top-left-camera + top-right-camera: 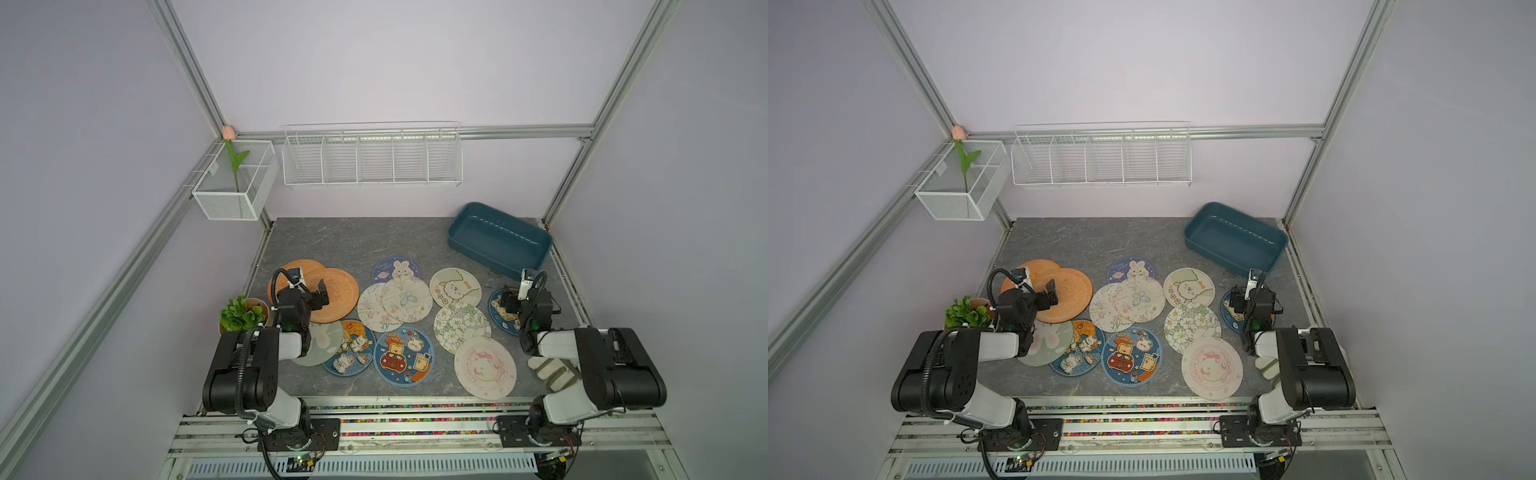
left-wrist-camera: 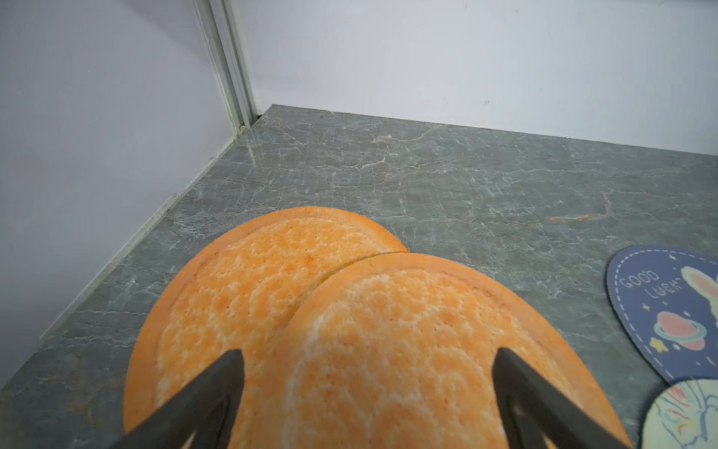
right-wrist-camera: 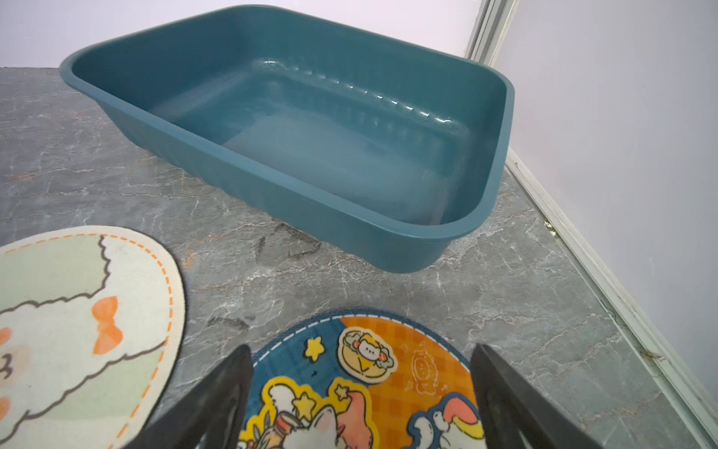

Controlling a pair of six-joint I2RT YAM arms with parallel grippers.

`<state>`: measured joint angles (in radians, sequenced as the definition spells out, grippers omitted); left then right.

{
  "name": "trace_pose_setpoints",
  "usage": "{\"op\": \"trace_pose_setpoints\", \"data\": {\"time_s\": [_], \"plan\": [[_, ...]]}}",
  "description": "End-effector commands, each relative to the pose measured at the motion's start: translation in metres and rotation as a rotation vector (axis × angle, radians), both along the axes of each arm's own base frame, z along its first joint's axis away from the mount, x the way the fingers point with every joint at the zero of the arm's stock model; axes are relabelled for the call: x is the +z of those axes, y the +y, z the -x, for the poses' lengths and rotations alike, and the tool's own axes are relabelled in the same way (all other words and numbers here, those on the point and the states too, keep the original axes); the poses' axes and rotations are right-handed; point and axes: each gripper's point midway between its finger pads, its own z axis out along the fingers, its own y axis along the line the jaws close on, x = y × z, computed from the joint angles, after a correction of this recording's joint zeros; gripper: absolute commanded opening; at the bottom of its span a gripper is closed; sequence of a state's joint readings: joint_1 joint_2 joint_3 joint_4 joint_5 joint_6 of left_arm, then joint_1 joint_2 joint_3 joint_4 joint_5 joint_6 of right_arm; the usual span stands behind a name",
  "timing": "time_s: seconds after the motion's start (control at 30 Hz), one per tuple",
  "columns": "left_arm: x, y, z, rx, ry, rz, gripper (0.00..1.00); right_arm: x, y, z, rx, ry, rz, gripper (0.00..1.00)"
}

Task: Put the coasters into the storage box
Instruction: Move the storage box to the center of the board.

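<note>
If closed on overlapped orange coasters (image 2: 388,330): could lift both or slip off thin flat edges.
Left fingers (image 2: 217,388) apart above them by left edge of marbled surface (image 2: 427,175); right fingers (image 3: 229,388) apart over fabric-look blue cartoon coaster (image 3: 408,342); glossy teal storage box (image 3: 330,217) empty at far right corner; other round coasters (image 1: 405,305) mid-surface.

In a top view, the storage box (image 1: 1235,239) sits at the table's (image 1: 1100,241) one o'clock corner. The coasters (image 1: 1140,299) lie spread and overlapping across the middle, two orange coasters (image 1: 1071,299) at nine o'clock. The left gripper (image 1: 1045,295) hovers over those; the right gripper (image 1: 1241,301) hangs above a blue coaster (image 1: 1228,313) at three o'clock. A potted plant (image 1: 967,313) stands at eight o'clock.
</note>
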<state>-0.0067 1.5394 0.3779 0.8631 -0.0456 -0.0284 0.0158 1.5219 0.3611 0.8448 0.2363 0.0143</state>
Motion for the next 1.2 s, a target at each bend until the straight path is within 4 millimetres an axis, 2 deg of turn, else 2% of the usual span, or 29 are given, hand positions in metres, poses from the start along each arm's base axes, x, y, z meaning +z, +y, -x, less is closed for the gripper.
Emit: {"op": "trace_pose_setpoints", "data": {"time_s": [0.0,0.9,1.17], "plan": [[0.0108,0.003,-0.0072,0.006,-0.036,-0.017,0.99,0.0121,0.0005,-0.0076,0.002,-0.048,0.015,0.89],[0.0104,0.0031,-0.0072,0.007,-0.034,-0.018,0.99,0.0118,0.0011,-0.0076,0.004,-0.047,0.015,0.89],[0.0125,0.0039,-0.0067,0.011,-0.043,-0.018,0.99,0.0187,-0.0015,-0.0074,-0.018,-0.064,0.027,0.89]]}}
